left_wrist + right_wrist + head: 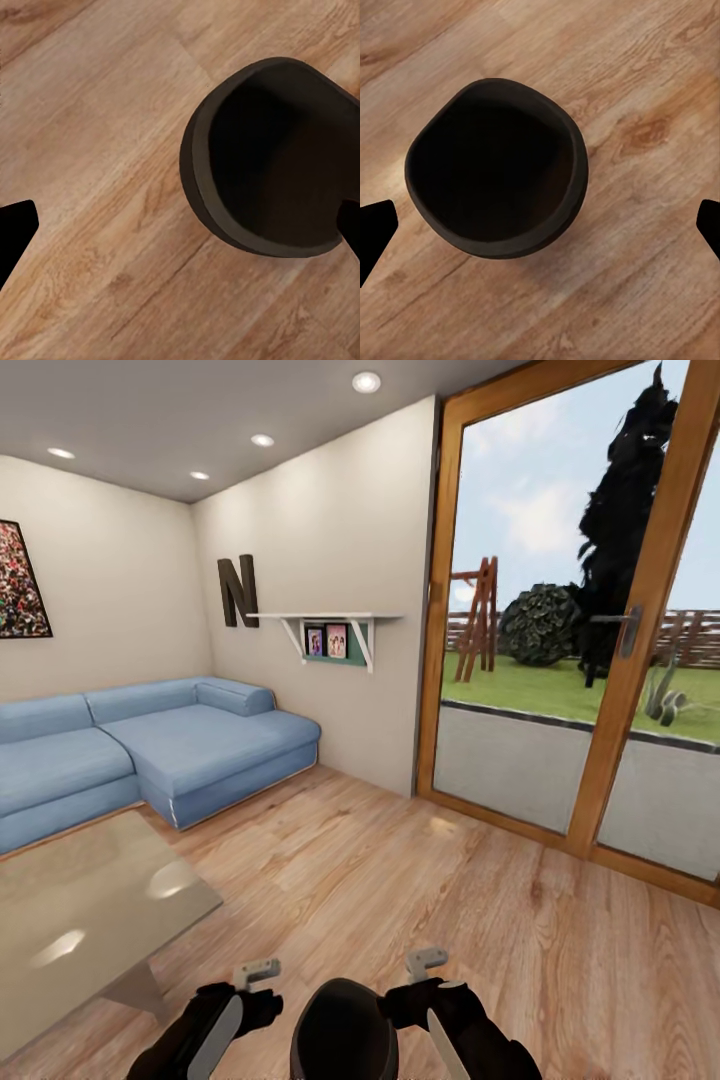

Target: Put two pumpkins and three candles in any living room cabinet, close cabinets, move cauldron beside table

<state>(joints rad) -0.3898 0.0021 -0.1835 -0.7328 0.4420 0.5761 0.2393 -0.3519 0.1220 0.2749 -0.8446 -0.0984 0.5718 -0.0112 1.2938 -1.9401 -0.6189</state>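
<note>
The cauldron [343, 1028], a matte black round-bellied pot with a wide round mouth, stands upright on the light wood-plank floor [420, 900] at the lower edge of the head view, between the two arms. Its mouth is dark and nothing can be made out inside. The left claw [258, 970] is just beside the pot on one side and the right claw [427, 962] just beside it on the other; neither touches it. In the left wrist view the cauldron [274, 161] lies off to one side of the spread fingertips [15, 232]. In the right wrist view the cauldron [496, 176] lies between the spread fingertips [373, 232], with bare floor separating pot and fingers on both sides. Both claws are spread and hold nothing.

The desk [90, 920], a low piece with a glossy grey rectangular top and an angled grey slab leg, stands near the cauldron on the robot's left, with a strip of floor between them. Beyond it a blue corner sofa [150, 745] lines the far walls. A white wall shelf [335, 625] carries small framed pictures, with a dark letter N [237, 591] beside it. A wood-framed glass door [600, 640] looks onto a lawn.
</note>
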